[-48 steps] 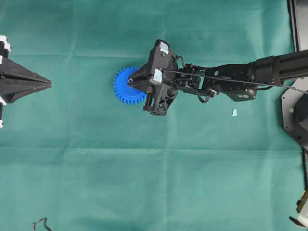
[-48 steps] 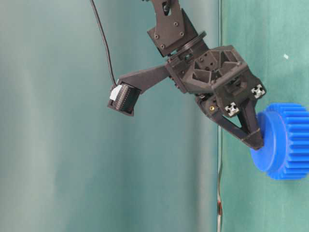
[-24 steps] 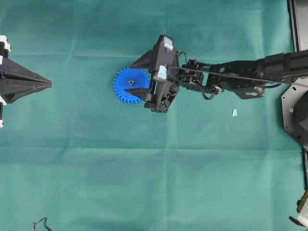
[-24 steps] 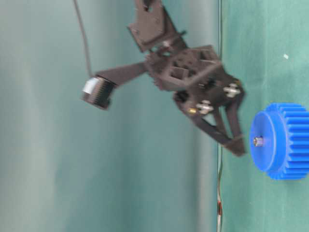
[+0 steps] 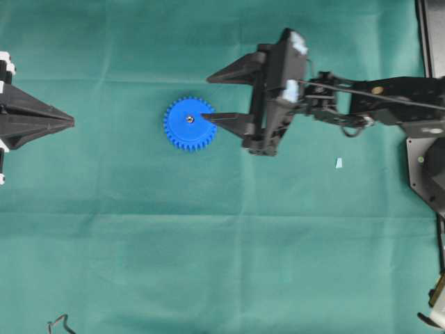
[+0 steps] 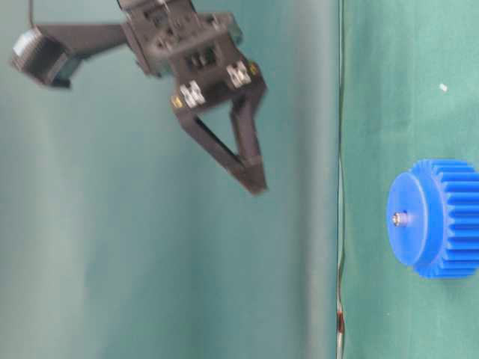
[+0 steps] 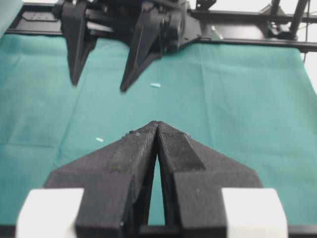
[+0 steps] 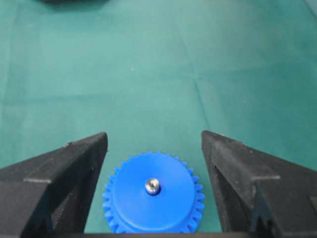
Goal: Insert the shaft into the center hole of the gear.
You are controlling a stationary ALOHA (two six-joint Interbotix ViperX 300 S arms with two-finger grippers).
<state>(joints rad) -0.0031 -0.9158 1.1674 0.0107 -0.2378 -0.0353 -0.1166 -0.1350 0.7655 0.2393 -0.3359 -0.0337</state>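
Silver-grey metal shaft (image 8: 152, 186) seated in the bright blue plastic toothed gear (image 5: 188, 124).
I saw my right gripper (image 5: 209, 97) spread wide, empty, raised clear above it; my left gripper (image 5: 69, 121) sat pinched together, well apart.

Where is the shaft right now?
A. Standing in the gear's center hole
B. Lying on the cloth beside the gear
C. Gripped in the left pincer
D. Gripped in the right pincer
A: the shaft shows as a shiny tip at the middle of the gear, while the right pincer stands open and empty above it.
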